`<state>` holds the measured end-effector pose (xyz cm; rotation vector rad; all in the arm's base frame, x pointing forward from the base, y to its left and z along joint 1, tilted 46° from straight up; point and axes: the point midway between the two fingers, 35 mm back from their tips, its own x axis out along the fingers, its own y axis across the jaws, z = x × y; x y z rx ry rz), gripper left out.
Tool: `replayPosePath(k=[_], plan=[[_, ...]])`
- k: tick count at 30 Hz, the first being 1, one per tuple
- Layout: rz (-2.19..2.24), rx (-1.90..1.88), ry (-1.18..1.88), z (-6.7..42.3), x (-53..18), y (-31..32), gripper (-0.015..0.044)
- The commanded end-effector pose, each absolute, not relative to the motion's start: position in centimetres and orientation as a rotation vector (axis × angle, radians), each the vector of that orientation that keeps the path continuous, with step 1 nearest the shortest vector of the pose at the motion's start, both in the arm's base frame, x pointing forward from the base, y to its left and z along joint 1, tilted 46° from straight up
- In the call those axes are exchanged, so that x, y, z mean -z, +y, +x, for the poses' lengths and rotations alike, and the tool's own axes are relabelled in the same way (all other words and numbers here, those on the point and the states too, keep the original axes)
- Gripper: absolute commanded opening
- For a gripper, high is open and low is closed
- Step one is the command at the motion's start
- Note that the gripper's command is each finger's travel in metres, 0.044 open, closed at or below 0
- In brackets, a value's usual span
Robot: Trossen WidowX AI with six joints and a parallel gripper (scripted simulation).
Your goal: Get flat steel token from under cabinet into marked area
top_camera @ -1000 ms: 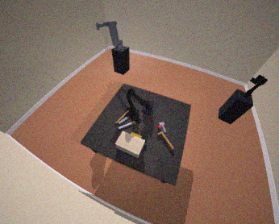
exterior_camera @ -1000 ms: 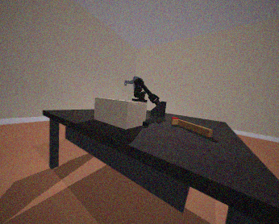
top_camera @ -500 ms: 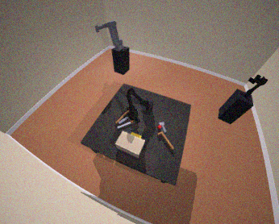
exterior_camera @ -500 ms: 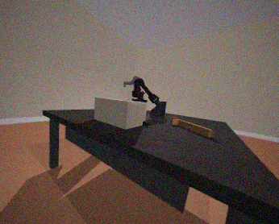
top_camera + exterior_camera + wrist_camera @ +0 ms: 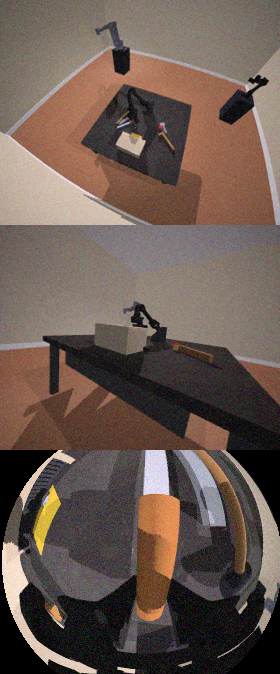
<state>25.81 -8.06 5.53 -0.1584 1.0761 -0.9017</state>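
My gripper (image 5: 135, 121) (image 5: 139, 325) (image 5: 151, 579) is shut on the orange handle (image 5: 159, 535) of a tool with a flat steel blade (image 5: 156, 472); the blade's far end is outside the wrist view. The pale cabinet (image 5: 129, 144) (image 5: 111, 338) stands near the table's edge, its vent slots (image 5: 46, 481) at the wrist view's upper left. The yellow marked area (image 5: 137, 135) (image 5: 46, 522) lies in front of it, left of the held tool in the wrist view. A small pale patch (image 5: 46, 500) shows at its cabinet-side edge; I cannot tell whether it is the steel token.
A second steel piece (image 5: 212, 505) and a wooden stick (image 5: 122, 117) (image 5: 240, 535) lie beside the held tool. A long wooden-handled tool (image 5: 167, 142) (image 5: 196, 354) with a red part (image 5: 160, 127) (image 5: 176, 344) lies on the table's other side.
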Motion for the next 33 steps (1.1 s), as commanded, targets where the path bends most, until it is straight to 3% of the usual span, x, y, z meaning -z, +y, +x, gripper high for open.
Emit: replayPosePath(k=[1,33], plan=[[-0.155,0.895,1.058,26.0,-6.4,-8.3,0.0],[-0.157,0.896,1.056,25.5,-9.2,-11.1,0.0]])
